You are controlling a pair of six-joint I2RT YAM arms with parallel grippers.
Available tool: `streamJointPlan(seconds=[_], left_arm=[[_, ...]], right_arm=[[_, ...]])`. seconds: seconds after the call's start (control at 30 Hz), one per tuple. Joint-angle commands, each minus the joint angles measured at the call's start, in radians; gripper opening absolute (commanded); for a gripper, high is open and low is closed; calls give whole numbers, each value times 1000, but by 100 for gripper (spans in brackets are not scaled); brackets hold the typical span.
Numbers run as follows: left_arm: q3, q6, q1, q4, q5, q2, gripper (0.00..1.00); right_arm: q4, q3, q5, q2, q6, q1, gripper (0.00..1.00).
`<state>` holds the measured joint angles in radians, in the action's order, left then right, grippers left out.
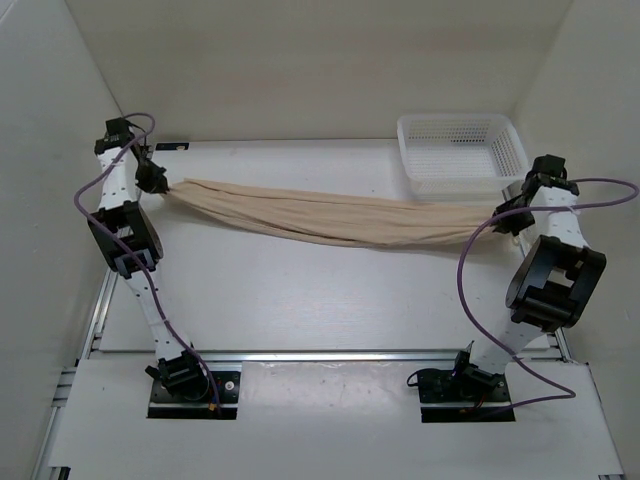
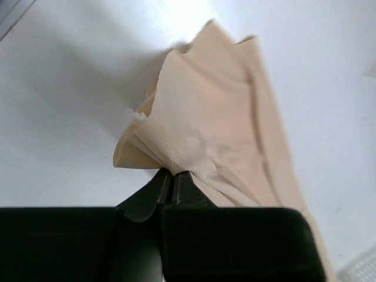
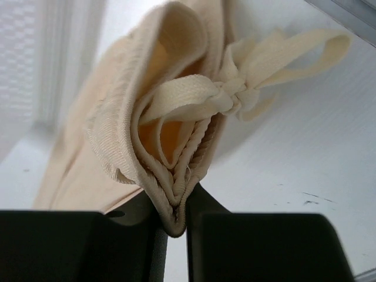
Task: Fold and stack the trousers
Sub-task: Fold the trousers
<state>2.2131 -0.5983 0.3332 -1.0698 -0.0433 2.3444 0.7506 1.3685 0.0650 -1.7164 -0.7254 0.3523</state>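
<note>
A white plastic basket (image 1: 455, 186) with little holes sits on the desk (image 1: 300, 300). It is at the far right corner.

So the trousers (image 1: 330, 218) are light beige, thin, soft and pretty wrinkly, pulled out into one long narrow band running from the far left to the right, where the end sits a bit nearer. The left end is bunched and fans out in folds. The right end is the ribbed waistband, doubled into layers, with a knotted cream drawstring (image 3: 235, 97) hanging out.
</note>
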Motion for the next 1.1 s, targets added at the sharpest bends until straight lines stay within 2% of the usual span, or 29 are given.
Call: streamJointPlan(seconds=[0.0,0.17,0.3,0.47,0.67,0.97,1.07], left_arm=[[103,-23,7,16,-47,-109,10],[301,-47,7,-24,-113,-99,10],[280,-47,17,-6,-153,-158,10],[168,-29,78,5,-185,-235,10],[146,0,130,5,-194,-313,10],[207,9,147,-4,-205,-287,10],[174,9,127,5,-185,-287,10]], right_arm=[[-4,133,-42,41,-48,7,0],[85,326,-42,17,-58,7,0],[128,386,4,41,-22,16,0],[128,291,22,119,0,48,0],[138,262,58,193,24,69,0],[138,360,58,120,35,89,0],[138,414,48,80,26,89,0]])
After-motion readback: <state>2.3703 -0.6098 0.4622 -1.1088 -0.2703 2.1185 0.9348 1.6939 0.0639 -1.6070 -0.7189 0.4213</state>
